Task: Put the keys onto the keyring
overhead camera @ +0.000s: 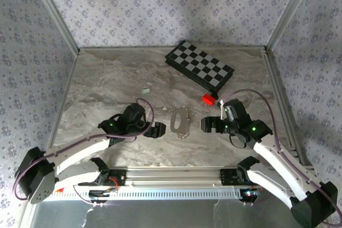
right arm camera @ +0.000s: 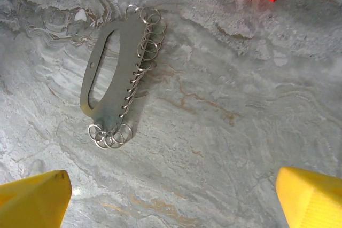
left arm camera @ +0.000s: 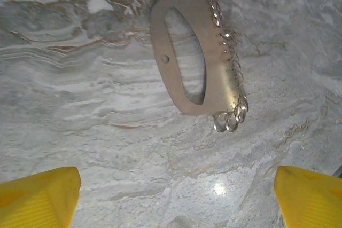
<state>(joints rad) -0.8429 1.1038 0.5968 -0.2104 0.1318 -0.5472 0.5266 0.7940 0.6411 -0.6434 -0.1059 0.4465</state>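
Top external view finds my left gripper [overhead camera: 158, 130] and right gripper [overhead camera: 207, 125] low over the marble table [overhead camera: 107, 89], each with its yellow fingers [left arm camera: 37, 198] spread wide and pinching nothing. They flank the keyring [overhead camera: 181, 122], a flat grey plate with an oval slot and a row of small rings, lying between them where, I judge, either gripper can seize an end. Farther off, the pale mint key [overhead camera: 145, 90] lies well apart to the left, the red block [overhead camera: 208, 99] just beyond my right gripper, the chessboard [overhead camera: 199, 71] farthest; threading looks not yet begun.

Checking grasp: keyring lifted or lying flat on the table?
Lying flat: the keyring rests on the table, its whole outline against the marble, nothing gripping it.
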